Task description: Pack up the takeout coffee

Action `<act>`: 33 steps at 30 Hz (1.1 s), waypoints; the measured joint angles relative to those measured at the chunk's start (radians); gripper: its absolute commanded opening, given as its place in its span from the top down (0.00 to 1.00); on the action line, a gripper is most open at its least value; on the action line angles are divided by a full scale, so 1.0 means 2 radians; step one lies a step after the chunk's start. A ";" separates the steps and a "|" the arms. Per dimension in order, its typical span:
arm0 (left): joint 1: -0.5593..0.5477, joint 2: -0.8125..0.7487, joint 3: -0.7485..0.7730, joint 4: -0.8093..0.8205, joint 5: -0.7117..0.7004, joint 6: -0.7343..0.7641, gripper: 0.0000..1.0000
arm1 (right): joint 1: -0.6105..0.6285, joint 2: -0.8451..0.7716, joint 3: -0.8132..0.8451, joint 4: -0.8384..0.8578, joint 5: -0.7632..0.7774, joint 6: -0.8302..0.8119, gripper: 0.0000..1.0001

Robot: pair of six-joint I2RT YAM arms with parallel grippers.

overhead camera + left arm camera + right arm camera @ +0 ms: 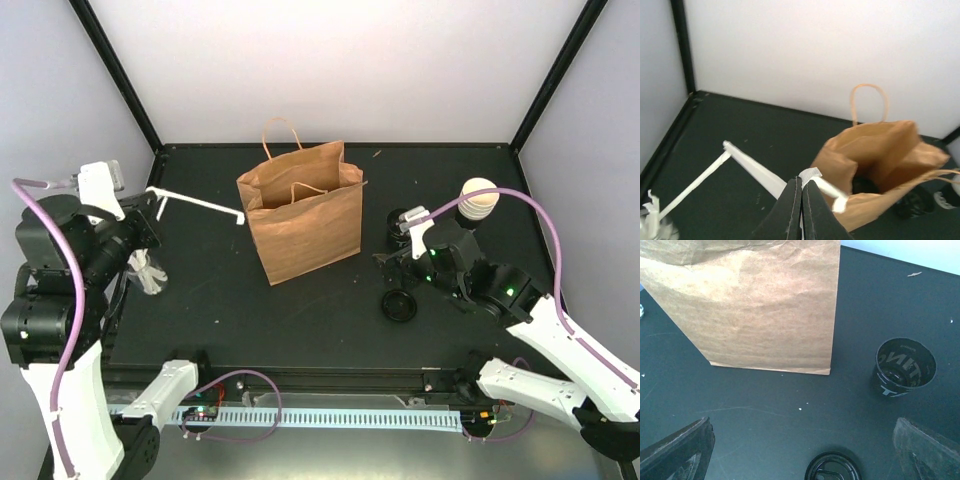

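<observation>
On the black table [330,330], centre: a brown paper bag [300,215], upright, mouth open, handles up.

Left hand [152,205] raised near the table's left edge, left of the bag and apart from it. Fingers [795,210] pressed together, pinching a white straw [200,204]. Straw bent, reaching toward the bag, far tip right at the bag's left edge; touching or not, cannot tell. Below that hand, near the left edge: a clear holder [150,272] with more white straws.

Right hand [392,262] low over the table, right of the bag, spread wide and holding nothing. Both fingers [677,450] at the lower corners of the right wrist view, only bare table and the lid's edge between them. Facing the bag's side wall, well short of it.

Right of the bag: a dark cup [403,222], black with white print and a dark inside, upright, apart from the bag. Nearer the arms: a black lid [399,305], flat on the table, apart from the dark cup. Farther right, toward the back: a stack [478,200] of nested cups, cream-white on top.

Coffee cup with the cream inside: not made out in any view. Inside the bag's mouth, seen from the left wrist: a dark patch, too shadowed to name; cannot tell whether the coffee cup or mere shade.
</observation>
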 measured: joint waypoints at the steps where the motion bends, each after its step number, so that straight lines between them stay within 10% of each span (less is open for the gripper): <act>1: 0.000 -0.003 0.003 0.009 0.019 -0.003 0.98 | 0.000 0.000 0.001 0.000 0.002 0.000 0.00; 33: 0.000 -0.039 0.092 0.105 0.134 -0.035 0.99 | 0.000 -0.024 0.001 0.006 -0.046 -0.007 0.00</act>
